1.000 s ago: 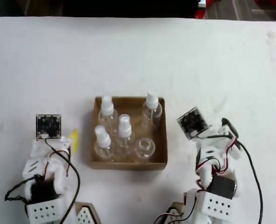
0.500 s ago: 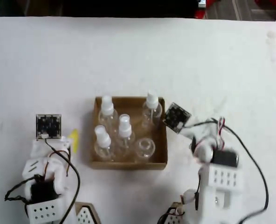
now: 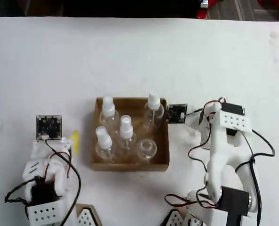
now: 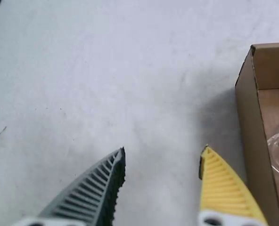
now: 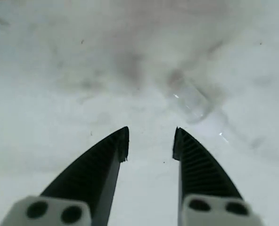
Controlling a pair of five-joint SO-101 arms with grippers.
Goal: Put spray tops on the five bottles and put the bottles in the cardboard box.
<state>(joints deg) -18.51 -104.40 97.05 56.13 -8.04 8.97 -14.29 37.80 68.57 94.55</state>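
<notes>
The cardboard box (image 3: 165,141) stands mid-table with five clear bottles inside. Several carry white spray tops, such as the bottle (image 3: 153,110) at the back right. The bottle (image 3: 146,149) at the front right has a bare neck. My right arm (image 3: 224,141) stretches along the box's right side. In the right wrist view my right gripper (image 5: 150,141) is open just above the table, and a small clear spray top (image 5: 191,101) lies a little ahead of its fingertips. My left gripper (image 4: 162,162) is open over bare table left of the box wall (image 4: 247,108).
White tabletop stretches all around the box, with wide free room behind it and on both sides. The left arm's base (image 3: 43,197) sits at the front left. Loose cables (image 3: 259,150) hang off the right arm.
My right arm has unfolded and reached forward, bringing its wrist close to the box's right back corner. The left arm and the bottles have stayed put.
</notes>
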